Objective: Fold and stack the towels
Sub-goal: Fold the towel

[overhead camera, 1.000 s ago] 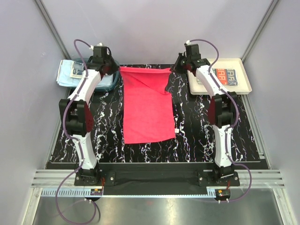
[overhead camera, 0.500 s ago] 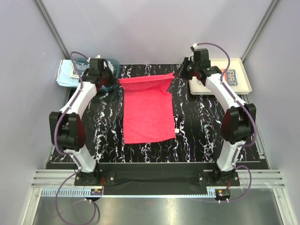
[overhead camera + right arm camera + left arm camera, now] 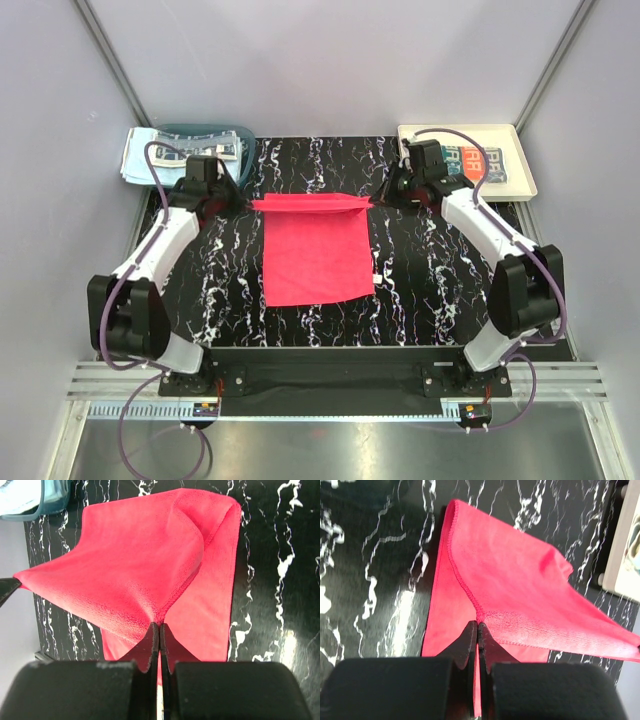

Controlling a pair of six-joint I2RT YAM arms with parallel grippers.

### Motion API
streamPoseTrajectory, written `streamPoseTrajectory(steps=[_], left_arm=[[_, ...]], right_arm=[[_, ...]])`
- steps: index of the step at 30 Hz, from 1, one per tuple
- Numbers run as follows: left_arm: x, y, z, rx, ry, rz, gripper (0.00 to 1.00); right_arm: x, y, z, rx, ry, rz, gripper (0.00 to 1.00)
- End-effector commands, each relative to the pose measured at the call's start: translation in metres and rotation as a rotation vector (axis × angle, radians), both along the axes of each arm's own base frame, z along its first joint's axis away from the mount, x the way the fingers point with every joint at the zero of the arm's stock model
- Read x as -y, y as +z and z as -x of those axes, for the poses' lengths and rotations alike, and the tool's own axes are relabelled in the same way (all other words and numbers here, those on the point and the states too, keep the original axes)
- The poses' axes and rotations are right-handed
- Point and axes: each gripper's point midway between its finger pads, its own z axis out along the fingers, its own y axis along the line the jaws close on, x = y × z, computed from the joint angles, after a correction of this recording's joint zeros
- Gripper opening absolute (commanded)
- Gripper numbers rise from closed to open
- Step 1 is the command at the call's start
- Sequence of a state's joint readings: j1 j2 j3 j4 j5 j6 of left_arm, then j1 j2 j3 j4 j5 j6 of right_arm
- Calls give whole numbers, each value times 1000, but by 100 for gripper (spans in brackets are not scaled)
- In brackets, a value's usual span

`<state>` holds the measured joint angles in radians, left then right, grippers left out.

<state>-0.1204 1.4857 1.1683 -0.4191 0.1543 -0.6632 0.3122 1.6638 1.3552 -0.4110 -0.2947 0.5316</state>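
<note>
A bright red-pink towel [image 3: 315, 250] lies on the black marbled table, its near part flat and its far edge lifted and stretched between both grippers. My left gripper [image 3: 247, 204] is shut on the towel's far left corner [image 3: 479, 616]. My right gripper [image 3: 380, 198] is shut on the far right corner [image 3: 159, 620]. The lifted edge hangs over the flat part as a fold. A light blue towel [image 3: 140, 157] lies on the teal basket at the far left. A patterned towel [image 3: 480, 162] lies in the cream tray.
The teal plastic basket [image 3: 205, 131] stands at the far left corner. The cream tray [image 3: 523, 165] stands at the far right. The black marbled mat [image 3: 420, 290] has bare room left and right of the red towel.
Both grippers have come toward the near edge with the towel's far corners. The lifted edge now lies closer over the flat part, so the visible towel is shorter.
</note>
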Motion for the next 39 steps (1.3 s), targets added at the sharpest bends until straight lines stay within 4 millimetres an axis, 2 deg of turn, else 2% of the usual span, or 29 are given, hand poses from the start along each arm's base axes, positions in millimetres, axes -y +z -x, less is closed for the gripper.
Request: streamPoseTrajectory(steps=[1, 6, 12, 16, 25, 29, 35, 39], left_arm=[[3, 19, 8, 72, -12, 8, 0], [5, 14, 28, 61, -30, 1, 0], [8, 9, 48, 58, -54, -6, 0], [12, -5, 63, 37, -69, 5, 0], [29, -26, 93, 1, -121, 7, 0], [32, -25, 98, 6, -130, 11, 0], [30, -9, 108, 39, -133, 8, 0], [30, -13, 117, 31, -143, 13, 0]], right_arm=[[2, 32, 8, 90, -20, -1, 0], [2, 29, 25, 75, -21, 9, 0], [-1, 5, 47, 30, -12, 25, 0], [2, -15, 62, -15, -17, 33, 0], [7, -36, 84, -57, -26, 38, 0], [9, -33, 90, -51, -30, 32, 0], [13, -22, 97, -34, -33, 32, 0], [14, -25, 103, -38, -32, 32, 0]])
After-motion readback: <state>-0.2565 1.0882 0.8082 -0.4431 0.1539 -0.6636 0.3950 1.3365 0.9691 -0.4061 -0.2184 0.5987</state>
